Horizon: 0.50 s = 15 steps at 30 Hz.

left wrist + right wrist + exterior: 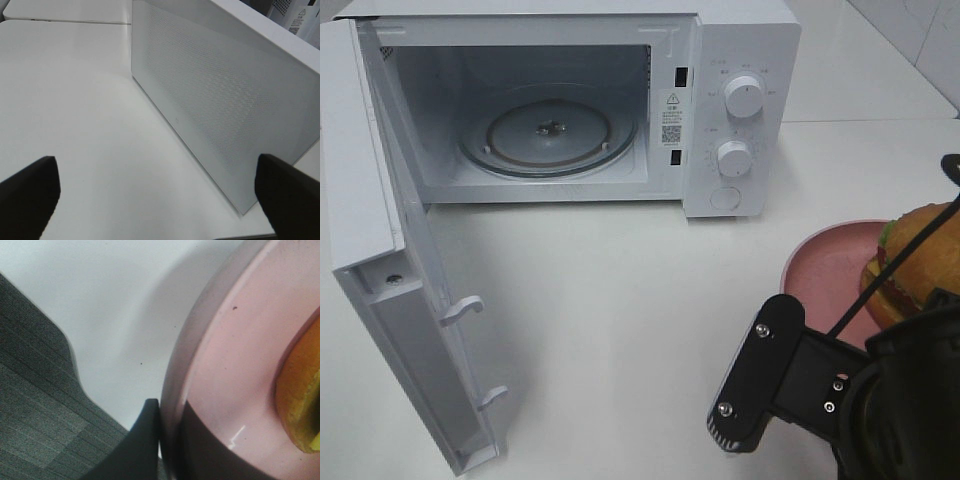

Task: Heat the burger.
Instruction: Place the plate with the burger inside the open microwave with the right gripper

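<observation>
At the microwave's [740, 40] left side, its door [415, 340] stands swung wide open over the white surface [620, 290]. The left end effector [157, 200] hangs beside the door's perforated outer face, its two dark fingers [27, 195] spread far apart with nothing between them. The high camera does not show it. Inside the microwave's open cavity the glass turntable [548, 135] lies bare and flat. On the right part of the microwave's front sit two round knobs [745, 97], one above the other, with a round button [725, 197] beneath them. In front of the microwave and off to its right, well apart from it, a pink plate [820, 270] rests on the surface at the edge of the high view. The burger [920, 260] sits on the plate toward the side farther from the microwave's door, its glossy bun on top and green lettuce showing at the edge. The right end effector [167, 410] is closed on the plate's rim on the side away from the microwave. One dark finger presses the outside of the rim and the other lies inside the dish, a little apart from the burger. The black right arm [890, 400] covers part of the plate in the high view.
</observation>
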Each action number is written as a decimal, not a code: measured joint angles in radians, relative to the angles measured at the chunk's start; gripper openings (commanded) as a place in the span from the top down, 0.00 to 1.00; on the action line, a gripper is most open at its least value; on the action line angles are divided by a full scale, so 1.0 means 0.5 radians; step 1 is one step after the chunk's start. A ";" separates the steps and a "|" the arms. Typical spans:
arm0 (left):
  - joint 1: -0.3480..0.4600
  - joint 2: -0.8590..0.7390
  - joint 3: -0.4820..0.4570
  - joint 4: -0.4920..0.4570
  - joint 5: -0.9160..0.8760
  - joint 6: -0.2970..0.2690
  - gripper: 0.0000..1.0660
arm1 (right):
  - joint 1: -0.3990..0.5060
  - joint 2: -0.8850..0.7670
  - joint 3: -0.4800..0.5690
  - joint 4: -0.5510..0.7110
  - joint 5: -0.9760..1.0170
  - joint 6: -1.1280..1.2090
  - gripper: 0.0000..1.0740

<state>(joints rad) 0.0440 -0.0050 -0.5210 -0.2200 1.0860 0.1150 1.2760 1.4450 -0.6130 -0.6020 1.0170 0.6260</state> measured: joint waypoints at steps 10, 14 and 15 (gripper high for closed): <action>0.000 0.000 0.000 0.000 0.000 0.000 0.08 | 0.114 0.000 0.000 -0.002 -0.002 -0.056 1.00; 0.000 0.000 0.000 0.000 0.000 0.000 0.08 | 0.114 0.000 0.000 -0.002 -0.002 -0.114 1.00; 0.000 0.000 0.000 0.000 0.000 0.000 0.08 | 0.114 0.000 0.000 -0.002 -0.002 -0.114 1.00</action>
<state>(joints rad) 0.0440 -0.0050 -0.5210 -0.2200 1.0860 0.1150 1.3330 1.4450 -0.6130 -0.6030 1.0160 0.5690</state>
